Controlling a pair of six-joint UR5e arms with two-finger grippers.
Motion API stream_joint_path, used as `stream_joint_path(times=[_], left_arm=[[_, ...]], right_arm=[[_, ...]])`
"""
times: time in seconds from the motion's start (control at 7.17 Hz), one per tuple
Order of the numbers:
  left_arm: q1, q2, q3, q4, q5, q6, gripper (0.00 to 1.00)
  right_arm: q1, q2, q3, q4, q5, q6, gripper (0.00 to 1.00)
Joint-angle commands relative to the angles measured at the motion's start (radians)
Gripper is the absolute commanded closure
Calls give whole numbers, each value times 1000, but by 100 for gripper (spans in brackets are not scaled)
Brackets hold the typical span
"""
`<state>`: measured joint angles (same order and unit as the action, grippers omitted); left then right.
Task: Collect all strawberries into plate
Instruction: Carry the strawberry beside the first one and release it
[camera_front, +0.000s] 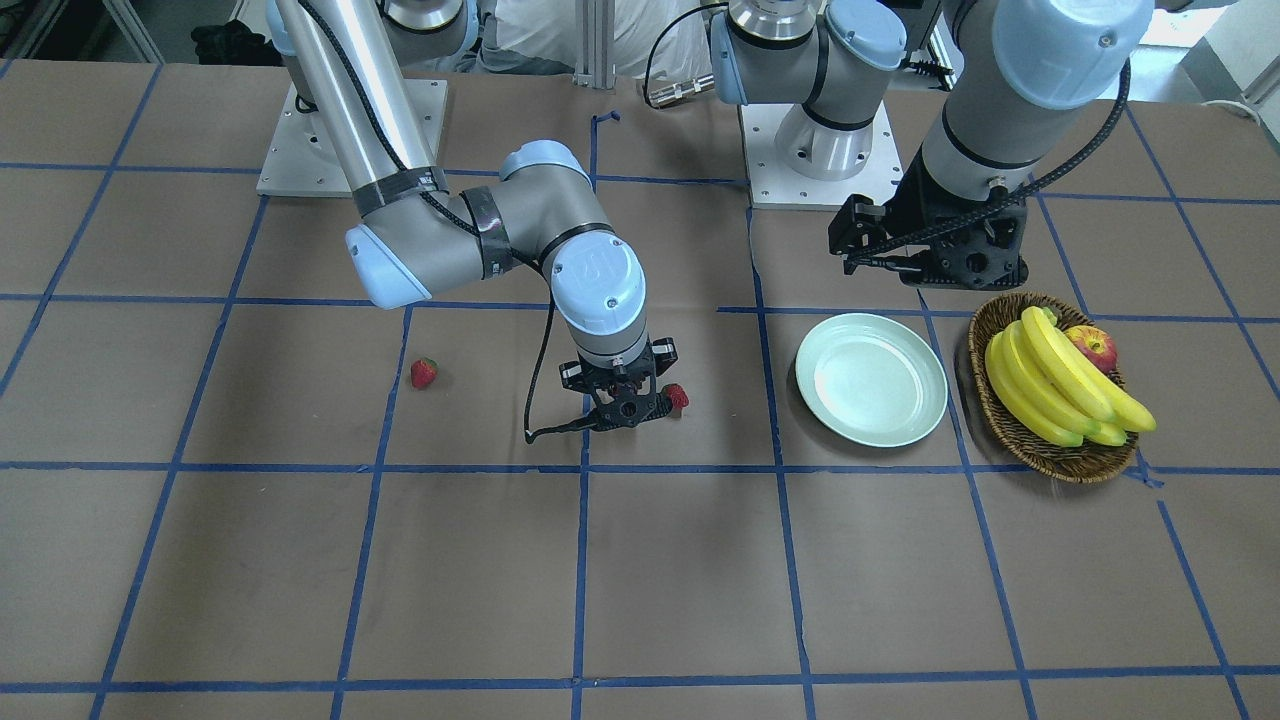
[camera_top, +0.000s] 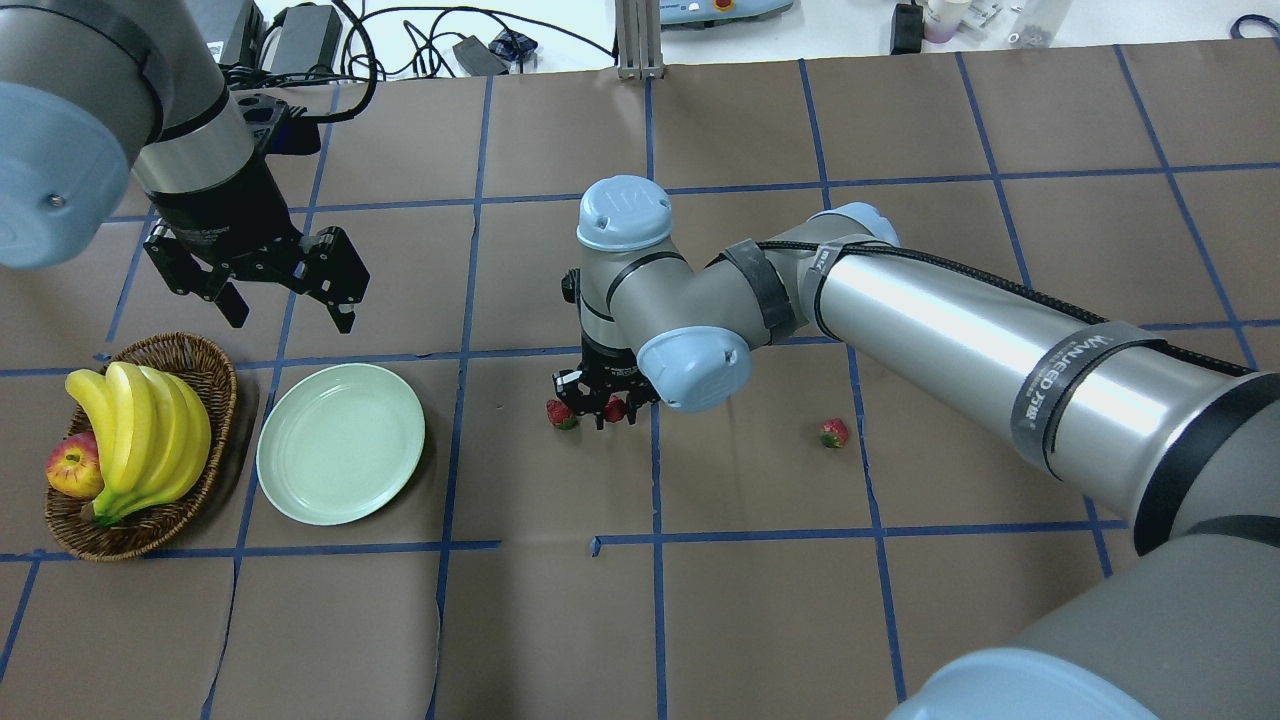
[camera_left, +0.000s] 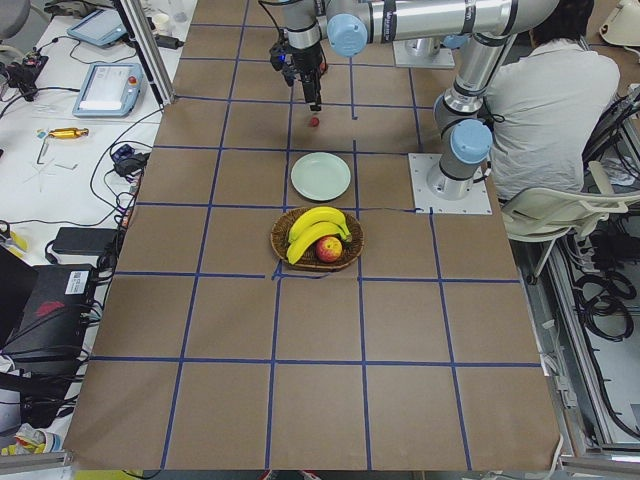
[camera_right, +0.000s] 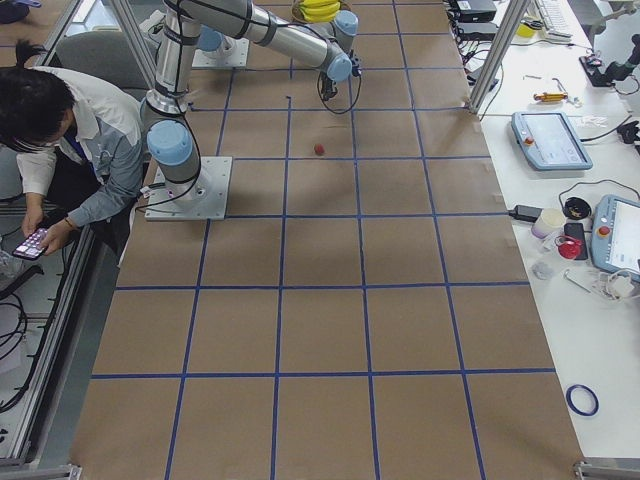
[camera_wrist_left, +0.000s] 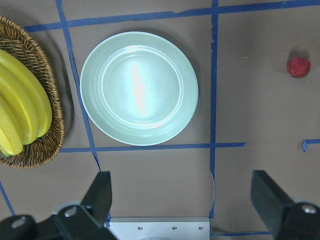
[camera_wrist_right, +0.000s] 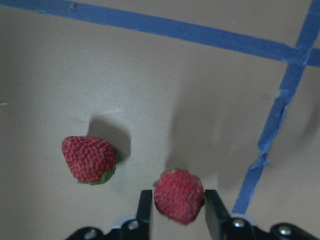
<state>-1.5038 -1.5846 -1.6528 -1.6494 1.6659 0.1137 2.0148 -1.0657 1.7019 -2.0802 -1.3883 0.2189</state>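
Note:
My right gripper (camera_wrist_right: 177, 207) is opening around a small red strawberry (camera_wrist_right: 179, 195), its fingers on both sides. From overhead this strawberry (camera_top: 614, 408) shows just above the table. A second strawberry (camera_top: 560, 413) (camera_wrist_right: 89, 158) lies on the paper close beside the gripper, on the plate's side. The third strawberry (camera_top: 833, 432) (camera_front: 424, 372) lies alone farther out. The pale green plate (camera_top: 341, 443) (camera_wrist_left: 139, 88) holds nothing. My left gripper (camera_top: 285, 305) hangs open above the table just behind the plate, with nothing between its fingers (camera_wrist_left: 100, 192).
A wicker basket (camera_top: 218, 372) with bananas (camera_top: 140, 430) and a red-yellow apple (camera_top: 73, 465) stands right beside the plate. Blue tape lines grid the brown table cover. A seated person (camera_left: 560, 100) is behind the robot bases.

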Motion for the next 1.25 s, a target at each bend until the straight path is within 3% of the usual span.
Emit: stream_joint_path(times=[0.0,0.28,0.42,0.7,1.11], left_arm=[[0,2,-1,-1,0,-2,0],[0,2,-2,-1,2,0,0],[0,2,-2,-1,2,0,0],[0,2,-4,-3,0,0,0],[0,0,-4,-3,0,-2,0]], right_arm=[[-5,-19,-13,8,11,17,0],[-36,-89,-1,40,-26,42,0],[-80,-130,-1,124,-134,22,0],[-180,-190,1,282,-162,-99,0],[-331,-211,31,333,-219,-142,0]])
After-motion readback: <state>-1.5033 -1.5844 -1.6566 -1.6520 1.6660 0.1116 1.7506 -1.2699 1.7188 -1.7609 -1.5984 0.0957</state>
